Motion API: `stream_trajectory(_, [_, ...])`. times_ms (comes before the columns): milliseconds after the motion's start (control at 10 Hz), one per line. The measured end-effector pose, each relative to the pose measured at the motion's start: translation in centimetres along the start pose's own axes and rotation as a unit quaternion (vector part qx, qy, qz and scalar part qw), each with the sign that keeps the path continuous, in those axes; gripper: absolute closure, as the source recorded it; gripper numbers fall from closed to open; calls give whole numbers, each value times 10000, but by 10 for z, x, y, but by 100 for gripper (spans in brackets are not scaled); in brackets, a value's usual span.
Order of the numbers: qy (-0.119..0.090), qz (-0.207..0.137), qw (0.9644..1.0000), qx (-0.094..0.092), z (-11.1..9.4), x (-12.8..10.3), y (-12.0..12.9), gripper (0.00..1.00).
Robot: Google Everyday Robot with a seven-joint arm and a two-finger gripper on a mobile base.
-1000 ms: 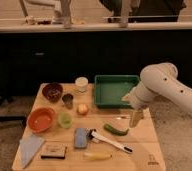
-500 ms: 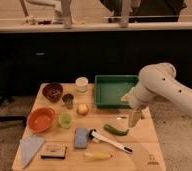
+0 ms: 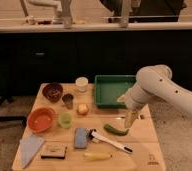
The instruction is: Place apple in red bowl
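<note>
My gripper (image 3: 130,120) hangs well above the wooden table (image 3: 139,146), its 2 fingers spread wide, holding nothing. The apple (image 3: 82,108) rests on the table well apart to its left in view. The red bowl (image 3: 41,120) sits farther left, beyond the apple.

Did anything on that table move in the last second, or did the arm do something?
Nothing on the table moved, but the arm shifted a little to the left. The pincer hangs open and empty over the right side of the table, close to the long green vegetable, as before. The apple still lies mid-table, apart from the red bowl, which holds nothing.
</note>
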Motion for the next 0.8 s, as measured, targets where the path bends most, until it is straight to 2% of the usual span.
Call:
stream_trajectory(300, [-119,-177,9997,-74,23,-48,-12,20])
stream_trajectory(600, [-236,-228,9995,-17,42,-78,-23,20])
stream_trajectory(800, [-556,-108,9984,-6,56,-86,-30,20])
